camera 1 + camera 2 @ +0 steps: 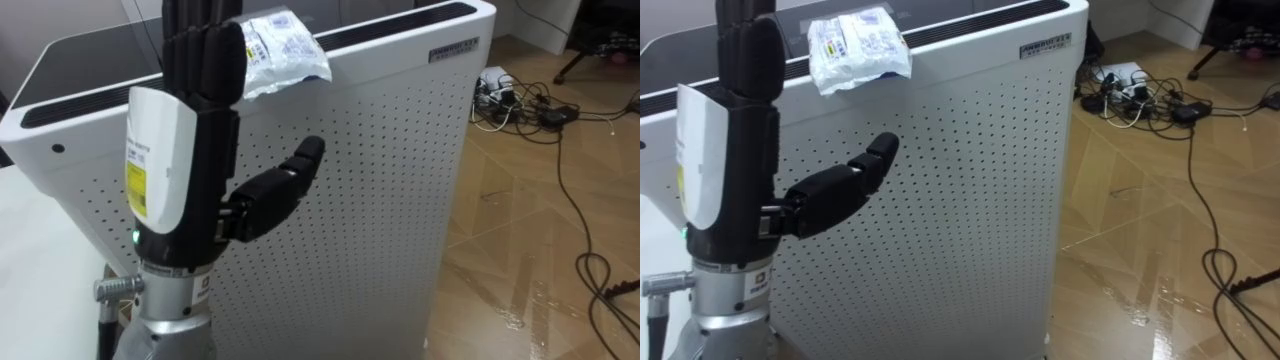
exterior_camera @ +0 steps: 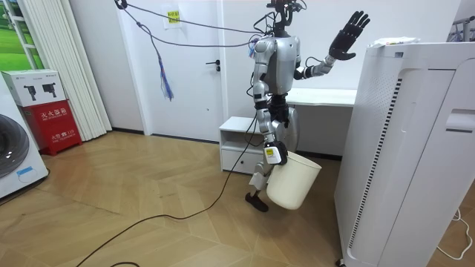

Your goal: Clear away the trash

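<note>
**The wrapper may slip away before the hand can close on it**

Nearest, low beside the robot's leg, the right hand (image 2: 272,154) carries a white bucket (image 2: 293,182); I cannot tell how its fingers sit on the rim. The left hand (image 1: 205,90) is raised in front of the tall white appliance (image 1: 380,180). Its fingers are straight and point up, the thumb stands apart to the right, and it holds nothing. The garbage, a crumpled plastic wrapper (image 1: 280,50), lies on the near top edge of the appliance, just right of the fingertips.

The wrapper looks light and slippery. If the straight fingers meet it from the side, they will probably push it instead of pinching it. Then it may slide farther onto the dark top, or fall to the wooden floor (image 1: 520,250) on the right. The raised hand also stands between the head camera and the wrapper's left side, so aiming is difficult. The bucket hangs well apart from the wrapper, so an early release would miss it. Far right lie cables (image 1: 520,100), where fallen garbage is harder to reach.
</note>
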Robot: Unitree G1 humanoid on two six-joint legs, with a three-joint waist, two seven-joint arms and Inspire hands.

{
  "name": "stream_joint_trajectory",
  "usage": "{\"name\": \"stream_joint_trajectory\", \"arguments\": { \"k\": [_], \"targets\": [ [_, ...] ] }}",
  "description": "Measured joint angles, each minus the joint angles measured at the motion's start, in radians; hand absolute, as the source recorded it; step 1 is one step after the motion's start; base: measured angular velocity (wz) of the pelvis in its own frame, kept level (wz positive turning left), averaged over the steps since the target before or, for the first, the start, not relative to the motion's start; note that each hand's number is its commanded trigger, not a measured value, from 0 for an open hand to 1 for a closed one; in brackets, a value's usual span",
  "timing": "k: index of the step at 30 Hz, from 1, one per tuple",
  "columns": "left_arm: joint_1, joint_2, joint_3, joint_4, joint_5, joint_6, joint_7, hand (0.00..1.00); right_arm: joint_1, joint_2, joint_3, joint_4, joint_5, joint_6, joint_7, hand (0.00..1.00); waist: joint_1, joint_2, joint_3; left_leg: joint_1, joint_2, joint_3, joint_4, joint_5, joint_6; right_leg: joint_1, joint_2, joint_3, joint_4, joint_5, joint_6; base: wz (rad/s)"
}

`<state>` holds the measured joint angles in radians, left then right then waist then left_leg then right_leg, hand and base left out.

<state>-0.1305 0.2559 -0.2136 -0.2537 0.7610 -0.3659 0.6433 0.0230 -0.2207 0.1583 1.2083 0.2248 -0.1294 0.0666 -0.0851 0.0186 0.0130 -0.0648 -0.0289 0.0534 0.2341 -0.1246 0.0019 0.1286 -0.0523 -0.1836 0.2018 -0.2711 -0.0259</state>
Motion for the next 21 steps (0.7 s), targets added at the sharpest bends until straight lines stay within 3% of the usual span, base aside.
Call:
{"name": "stream_joint_trajectory", "arguments": {
  "k": [12, 17, 21],
  "targets": [
    [-0.001, 0.001, -0.022, 0.008, 0.020, 0.066, -0.067, 0.00, 0.002, 0.004, -0.004, -0.004, -0.001, 0.023, -0.012, 1.00, -0.002, -0.001, 0.0005, -0.001, 0.000, 0.001, 0.001, 0.000, 0.000, 0.000, -0.001, -0.003, 0.001, 0.000, 0.000, 0.00],
    [-0.015, 0.001, -0.027, 0.036, 0.023, 0.107, -0.069, 0.00, 0.003, 0.004, -0.004, -0.009, -0.001, 0.030, -0.020, 1.00, -0.011, 0.012, -0.0073, 0.001, 0.001, 0.002, 0.002, 0.000, 0.000, 0.000, -0.002, 0.005, 0.002, 0.000, 0.000, 0.00],
    [-0.031, 0.004, -0.027, 0.043, 0.036, 0.120, -0.069, 0.00, 0.001, 0.001, -0.005, -0.009, 0.000, 0.035, -0.020, 1.00, -0.019, 0.015, -0.0040, 0.004, 0.002, 0.005, 0.002, 0.000, 0.000, 0.000, -0.001, 0.016, 0.002, 0.000, 0.000, -0.07]
  ]
}}
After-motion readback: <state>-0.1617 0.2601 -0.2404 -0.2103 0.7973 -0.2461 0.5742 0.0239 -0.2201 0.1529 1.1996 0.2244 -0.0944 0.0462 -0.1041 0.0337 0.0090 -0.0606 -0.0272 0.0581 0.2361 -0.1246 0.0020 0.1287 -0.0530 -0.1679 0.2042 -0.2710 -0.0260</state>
